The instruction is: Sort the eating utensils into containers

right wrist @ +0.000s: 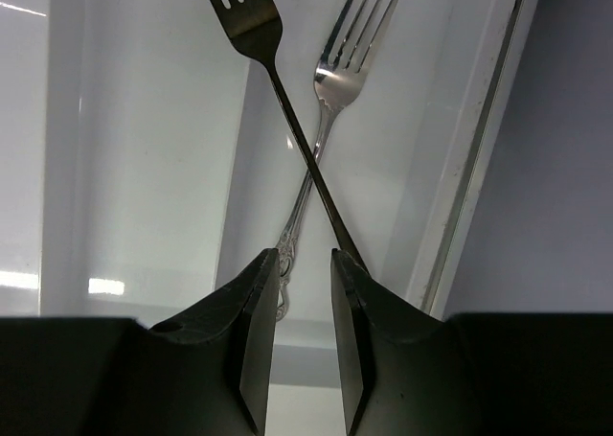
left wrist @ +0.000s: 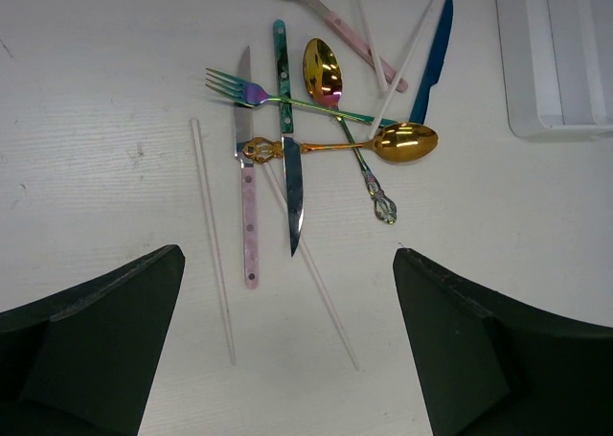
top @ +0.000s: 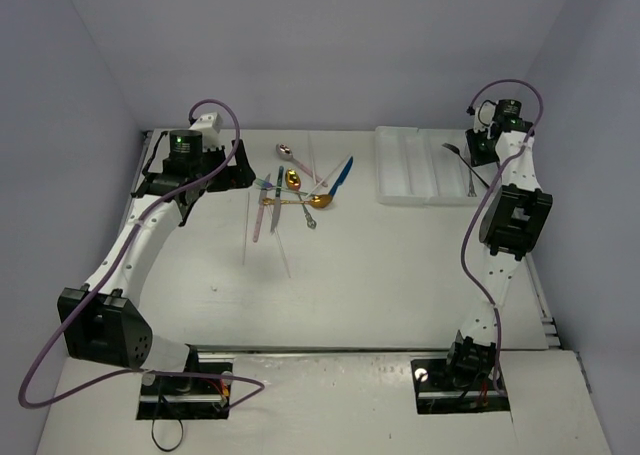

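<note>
Dark fork (right wrist: 284,101), silver fork (right wrist: 337,77) — crossed, white tray (right wrist: 144,168)

Dark fork (right wrist: 287,101) handle end hidden behind R gripper (right wrist: 305,256); tray (left wrist: 522,62) cut off at L-wrist view edge.

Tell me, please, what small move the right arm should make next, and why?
Probably lower the right claw to the dark fork and grip it again. Its jaws stand slightly parted with nothing between them, and the dark fork and silver fork lie crossed in the tray below, so this drop looks unfinished.
</note>
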